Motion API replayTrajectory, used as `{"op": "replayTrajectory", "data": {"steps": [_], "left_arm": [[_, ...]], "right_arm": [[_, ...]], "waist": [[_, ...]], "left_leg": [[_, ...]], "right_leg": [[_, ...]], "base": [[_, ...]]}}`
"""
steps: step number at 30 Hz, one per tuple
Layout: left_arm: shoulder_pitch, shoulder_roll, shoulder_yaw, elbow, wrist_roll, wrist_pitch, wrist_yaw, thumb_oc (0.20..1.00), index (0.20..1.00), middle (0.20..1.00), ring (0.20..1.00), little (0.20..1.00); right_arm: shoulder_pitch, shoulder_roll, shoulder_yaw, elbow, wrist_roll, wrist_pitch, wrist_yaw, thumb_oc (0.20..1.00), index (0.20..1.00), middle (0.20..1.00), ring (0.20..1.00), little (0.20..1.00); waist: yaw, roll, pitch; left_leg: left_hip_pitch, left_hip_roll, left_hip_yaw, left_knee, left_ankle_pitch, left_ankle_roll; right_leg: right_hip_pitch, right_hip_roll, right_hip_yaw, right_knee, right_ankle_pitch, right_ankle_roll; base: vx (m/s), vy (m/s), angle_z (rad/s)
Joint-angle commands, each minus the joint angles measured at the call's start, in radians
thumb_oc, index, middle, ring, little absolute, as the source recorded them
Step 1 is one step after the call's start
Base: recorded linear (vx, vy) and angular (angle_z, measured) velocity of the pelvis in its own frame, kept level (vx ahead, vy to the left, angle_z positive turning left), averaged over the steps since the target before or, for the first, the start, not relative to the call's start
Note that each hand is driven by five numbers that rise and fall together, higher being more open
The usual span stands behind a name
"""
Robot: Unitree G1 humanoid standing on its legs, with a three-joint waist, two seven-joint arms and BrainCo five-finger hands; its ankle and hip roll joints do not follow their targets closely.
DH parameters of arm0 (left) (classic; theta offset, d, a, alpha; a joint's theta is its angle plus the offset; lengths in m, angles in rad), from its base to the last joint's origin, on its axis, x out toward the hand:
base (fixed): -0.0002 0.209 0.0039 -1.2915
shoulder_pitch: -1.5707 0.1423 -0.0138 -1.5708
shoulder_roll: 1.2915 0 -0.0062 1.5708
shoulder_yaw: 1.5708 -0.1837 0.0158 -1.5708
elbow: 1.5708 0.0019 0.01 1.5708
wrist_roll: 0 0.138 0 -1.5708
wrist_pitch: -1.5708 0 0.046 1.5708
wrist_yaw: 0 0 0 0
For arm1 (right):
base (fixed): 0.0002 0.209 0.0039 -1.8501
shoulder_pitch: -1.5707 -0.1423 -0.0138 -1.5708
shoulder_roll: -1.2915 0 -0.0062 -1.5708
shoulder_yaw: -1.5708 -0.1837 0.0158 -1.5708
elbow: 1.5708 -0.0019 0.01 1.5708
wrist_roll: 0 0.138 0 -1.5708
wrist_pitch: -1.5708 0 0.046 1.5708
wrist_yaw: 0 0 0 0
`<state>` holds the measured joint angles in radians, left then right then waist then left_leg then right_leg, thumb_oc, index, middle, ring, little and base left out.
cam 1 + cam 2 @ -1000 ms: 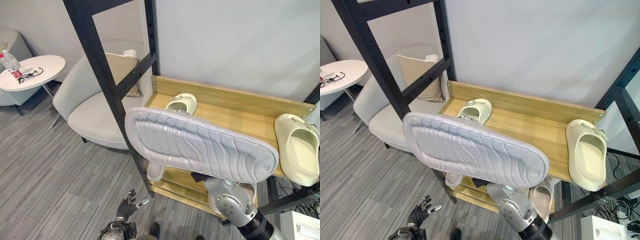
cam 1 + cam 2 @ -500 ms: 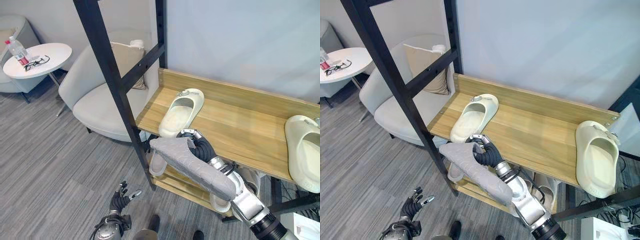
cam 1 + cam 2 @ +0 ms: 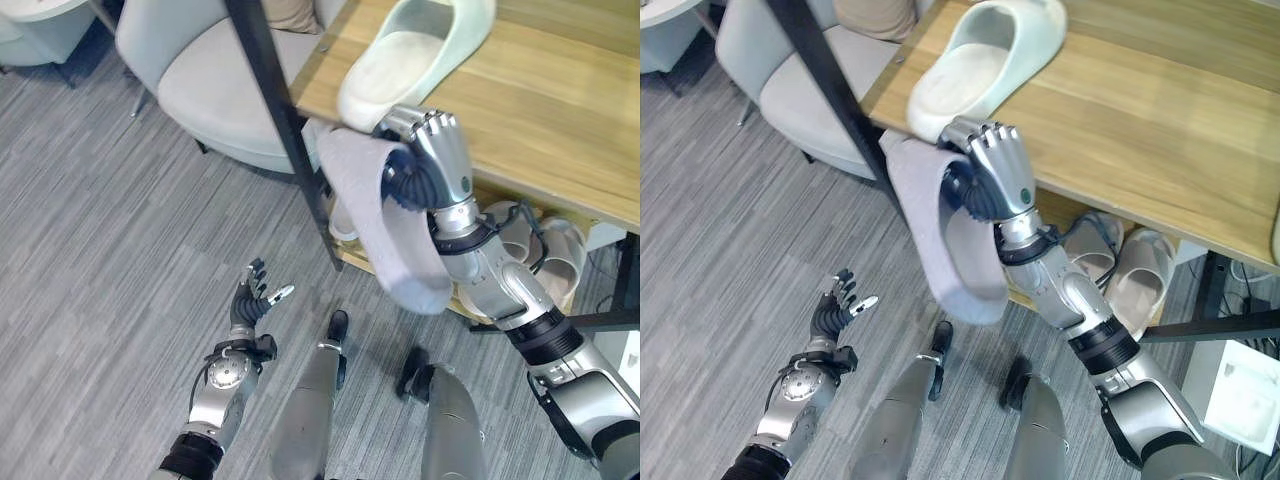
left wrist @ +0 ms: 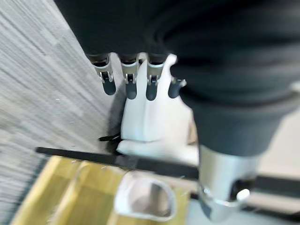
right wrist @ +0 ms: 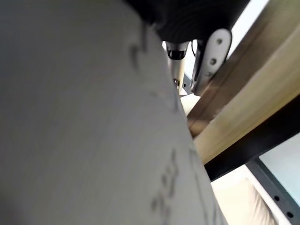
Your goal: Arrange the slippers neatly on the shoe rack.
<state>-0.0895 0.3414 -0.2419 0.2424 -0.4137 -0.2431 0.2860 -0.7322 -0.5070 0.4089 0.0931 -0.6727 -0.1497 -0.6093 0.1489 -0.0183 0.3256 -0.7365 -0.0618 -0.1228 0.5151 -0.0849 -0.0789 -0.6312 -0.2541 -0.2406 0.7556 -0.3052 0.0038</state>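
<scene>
In the middle of the frame the right hand (image 3: 432, 160) has its fingers curled round the upper end of a grey slipper (image 3: 385, 225), which hangs down from the grip in front of the shoe rack (image 3: 560, 110), its lower end well above the floor (image 3: 90, 250). The knuckles sit just at the front edge of the rack's wooden top shelf. A pale slipper (image 3: 415, 55) lies on that shelf in the upper middle of the frame, its near end overhanging the edge just above the hand. On the lower shelf, right of centre, more pale slippers (image 3: 525, 245) lie side by side. The left hand (image 3: 252, 300) hovers in the lower left over the grey floor, fingers spread and relaxed, holding nothing. A light armchair (image 3: 200, 70) stands in the upper left, beside the rack's black post (image 3: 285, 120).
</scene>
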Motion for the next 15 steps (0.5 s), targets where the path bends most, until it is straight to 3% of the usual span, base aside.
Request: {"op": "replayTrajectory", "data": {"steps": [1, 10, 12, 15], "left_arm": [[-0.022, -0.012, 0.012, -0.086, 0.007, -0.057, 0.023, 1.0, 1.0, 1.0, 1.0, 1.0], [-0.049, -0.045, -0.001, -0.06, 0.027, -0.038, 0.034, 1.0, 1.0, 1.0, 1.0, 1.0], [-0.049, -0.046, -0.005, -0.06, 0.028, -0.036, 0.033, 1.0, 1.0, 1.0, 1.0, 1.0], [-0.037, -0.04, -0.011, -0.068, 0.044, -0.027, 0.038, 1.0, 1.0, 1.0, 1.0, 1.0]], "right_arm": [[0.15, -0.045, 0.038, 0.27, 0.045, 0.161, 0.061, 0.2, 0.2, 0.2, 0.2, 0.2], [0.278, 0.033, 0.029, 0.207, 0.068, 0.128, 0.08, 0.2, 0.2, 0.2, 0.2, 0.2], [0.292, 0.037, 0.02, 0.188, 0.072, 0.123, 0.075, 0.2, 0.2, 0.2, 0.2, 0.2], [0.33, 0.055, -0.053, 0.062, 0.086, 0.098, 0.012, 0.2, 0.2, 0.2, 0.2, 0.2]], "waist": [[0.04, 0.069, 0.047], [0.013, 0.051, 0.066], [0.01, 0.053, 0.07], [-0.011, 0.057, 0.077]], "left_leg": [[0.068, 0.036, -0.046, -0.024, -0.019, 0.036], [0.095, 0.031, -0.044, -0.054, -0.025, 0.046], [0.093, 0.03, -0.043, -0.062, 0.004, 0.05], [0.127, 0.031, -0.033, -0.084, 0.002, 0.057]], "right_leg": [[0.051, -0.001, 0.004, -0.112, 0.036, 0.072], [0.084, 0.006, 0.007, -0.154, 0.053, 0.074], [0.082, 0.004, 0.001, -0.166, 0.082, 0.067], [0.11, 0.01, 0.009, -0.192, 0.093, 0.068]], "base": [[0.05, -0.007, 0.3], [0.0, 0.016, -0.04], [-0.07, 0.054, 0.23], [0.01, 0.039, -0.23]]}}
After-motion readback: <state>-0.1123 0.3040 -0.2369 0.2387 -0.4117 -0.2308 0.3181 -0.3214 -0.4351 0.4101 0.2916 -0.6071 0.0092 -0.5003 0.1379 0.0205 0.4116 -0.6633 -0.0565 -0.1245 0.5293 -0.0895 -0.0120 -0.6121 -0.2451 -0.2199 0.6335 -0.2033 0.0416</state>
